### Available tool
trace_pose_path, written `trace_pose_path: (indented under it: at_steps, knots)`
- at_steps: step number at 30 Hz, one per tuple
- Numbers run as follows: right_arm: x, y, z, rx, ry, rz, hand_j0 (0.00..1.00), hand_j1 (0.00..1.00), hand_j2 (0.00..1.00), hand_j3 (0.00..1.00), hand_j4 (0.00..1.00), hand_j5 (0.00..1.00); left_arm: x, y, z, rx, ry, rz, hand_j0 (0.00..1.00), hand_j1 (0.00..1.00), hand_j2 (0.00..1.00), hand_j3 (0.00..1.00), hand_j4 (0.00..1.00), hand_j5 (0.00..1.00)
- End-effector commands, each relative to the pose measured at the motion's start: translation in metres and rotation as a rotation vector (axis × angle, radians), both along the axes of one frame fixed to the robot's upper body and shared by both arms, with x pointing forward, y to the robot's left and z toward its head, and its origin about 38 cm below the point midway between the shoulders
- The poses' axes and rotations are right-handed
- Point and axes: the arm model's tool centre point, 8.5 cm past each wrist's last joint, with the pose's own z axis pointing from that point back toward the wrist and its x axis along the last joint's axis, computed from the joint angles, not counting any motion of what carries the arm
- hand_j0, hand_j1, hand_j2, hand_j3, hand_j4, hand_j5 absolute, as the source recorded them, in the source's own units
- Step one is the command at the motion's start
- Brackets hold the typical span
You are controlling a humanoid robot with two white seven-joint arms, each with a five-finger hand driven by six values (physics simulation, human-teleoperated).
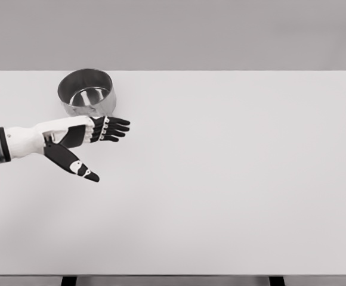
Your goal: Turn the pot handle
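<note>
A shiny metal pot (pixel 87 92) stands on the white table (pixel 232 179) at the back left. No handle shows on it in this view. My left hand (pixel 101 143) reaches in from the left edge, just in front of the pot and close to its near wall. Its fingers (pixel 114 128) are stretched out to the right and the thumb (pixel 77 167) points down toward the front. The hand holds nothing. Whether the fingers touch the pot wall I cannot tell. The right arm is out of view.
The table's far edge runs just behind the pot. Two dark table legs (pixel 69 280) show below the front edge.
</note>
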Motion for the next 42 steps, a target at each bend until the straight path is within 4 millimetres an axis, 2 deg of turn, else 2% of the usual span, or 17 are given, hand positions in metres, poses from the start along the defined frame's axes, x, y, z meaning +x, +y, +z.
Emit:
trace_pose_path:
  at_steps: [1,10,18,34,42]
  knots:
    - [0.0,0.0,0.0,0.0,0.0,0.001,1.0,1.0,1.0,1.0,1.0,1.0,-0.001,-0.004,-0.005,0.0,0.032,0.0,1.0,1.0,1.0,1.0,1.0,1.0]
    - [-0.001,0.0,0.0,0.001,0.001,0.001,1.0,1.0,1.0,1.0,1.0,1.0,-0.001,0.001,-0.019,0.059,0.129,0.036,1.0,1.0,1.0,1.0,1.0,1.0]
    - [0.0,0.0,0.0,0.0,0.0,0.001,1.0,1.0,1.0,1.0,1.0,1.0,0.002,0.007,-0.019,0.068,0.128,0.052,1.0,1.0,1.0,1.0,1.0,1.0]
    - [0.0,0.0,0.0,0.0,0.0,-0.001,1.0,1.0,1.0,1.0,1.0,1.0,0.013,0.029,-0.037,0.119,0.149,0.13,1.0,1.0,1.0,1.0,1.0,1.0]
    - [0.0,0.0,0.0,0.0,0.0,-0.001,1.0,1.0,1.0,1.0,1.0,1.0,0.014,0.033,-0.039,0.136,0.146,0.14,1.0,1.0,1.0,1.0,1.0,1.0]
